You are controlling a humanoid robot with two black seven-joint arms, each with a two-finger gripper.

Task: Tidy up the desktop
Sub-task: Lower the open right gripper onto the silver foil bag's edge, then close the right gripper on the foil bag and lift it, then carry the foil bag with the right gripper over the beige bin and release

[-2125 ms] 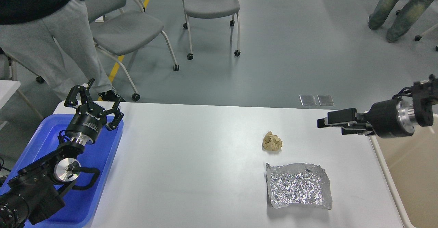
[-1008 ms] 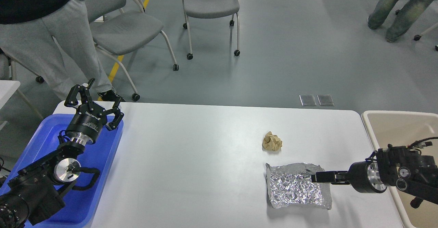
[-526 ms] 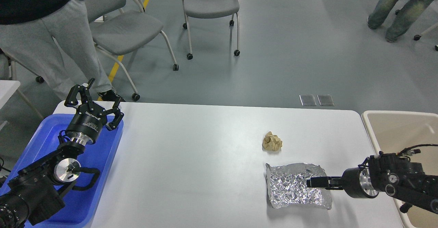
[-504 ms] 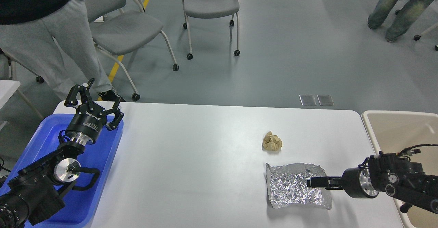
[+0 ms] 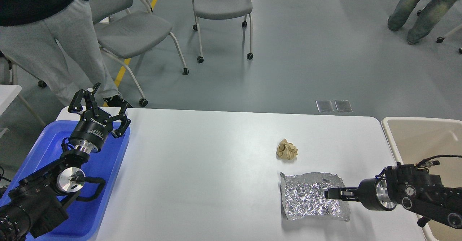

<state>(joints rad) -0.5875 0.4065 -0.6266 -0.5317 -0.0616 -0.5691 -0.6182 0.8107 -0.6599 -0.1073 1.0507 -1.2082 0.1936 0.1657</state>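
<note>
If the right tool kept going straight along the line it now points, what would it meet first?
The right tool points left, low over the crumpled foil sheet, so it would most likely meet the foil first. Its height above the foil is unclear from this view.

Both arms are matte black with thick rounded segments, each carrying a shiny silver metal disc at the wrist and thin black cables looping beside it, and the left gripper (image 5: pixel 98 105) has slim black linked fingers above a round collar printed with small white lettering.
</note>
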